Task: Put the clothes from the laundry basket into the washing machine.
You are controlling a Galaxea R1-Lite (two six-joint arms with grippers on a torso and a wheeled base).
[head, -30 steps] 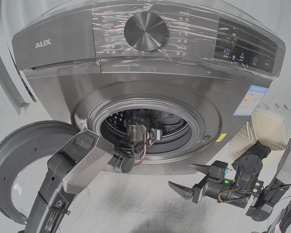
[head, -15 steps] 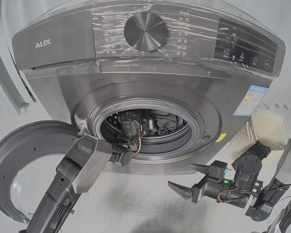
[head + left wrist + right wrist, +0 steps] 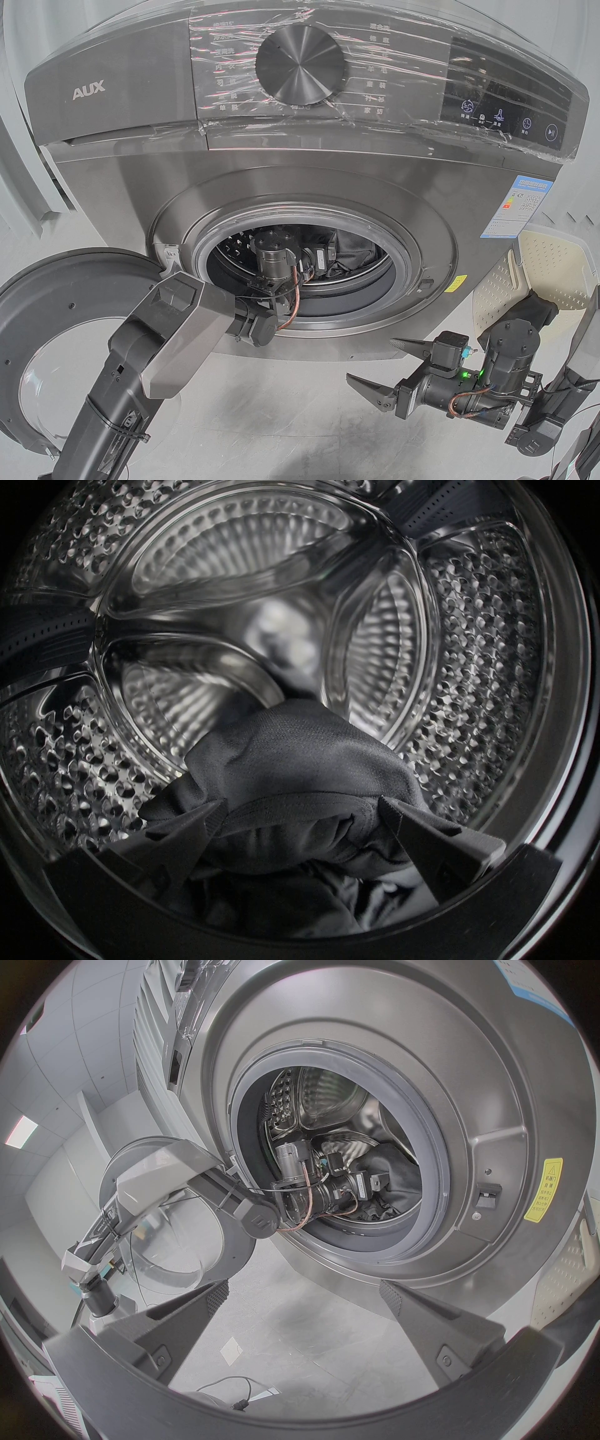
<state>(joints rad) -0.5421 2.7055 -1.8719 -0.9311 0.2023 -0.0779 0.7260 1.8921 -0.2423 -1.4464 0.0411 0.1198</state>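
Inside the drum (image 3: 475,667) of the washing machine (image 3: 125,162), my left gripper (image 3: 301,805) sits with its fingers spread wide. A dark garment (image 3: 294,761) bulges between them and lies low in the drum, just past the door seal (image 3: 435,1166).

The cloth rests against the inner face of each finger, so the release looks made but the parting is not. To do this well, I judge I should hold the fingers apart and draw straight back through the round opening, watching that no fold rides out on a fingertip or drapes over the seal. If the heap follows me, a short nudge farther in should settle it.

The garment is bunched rather than laid flat. Its long axis seems to run side to side across the drum, with the bulk heaped in a broad, rounded mound. From the head view it sits right of centre in the opening.

Outside, my right gripper (image 3: 372,360) hangs low and right of the opening with its fingers spread and nothing between them. The laundry basket (image 3: 562,262) is just beyond it, with another dark piece (image 3: 531,309) slumped inside, likely the next load. The machine's door (image 3: 56,300) stands swung open at left.
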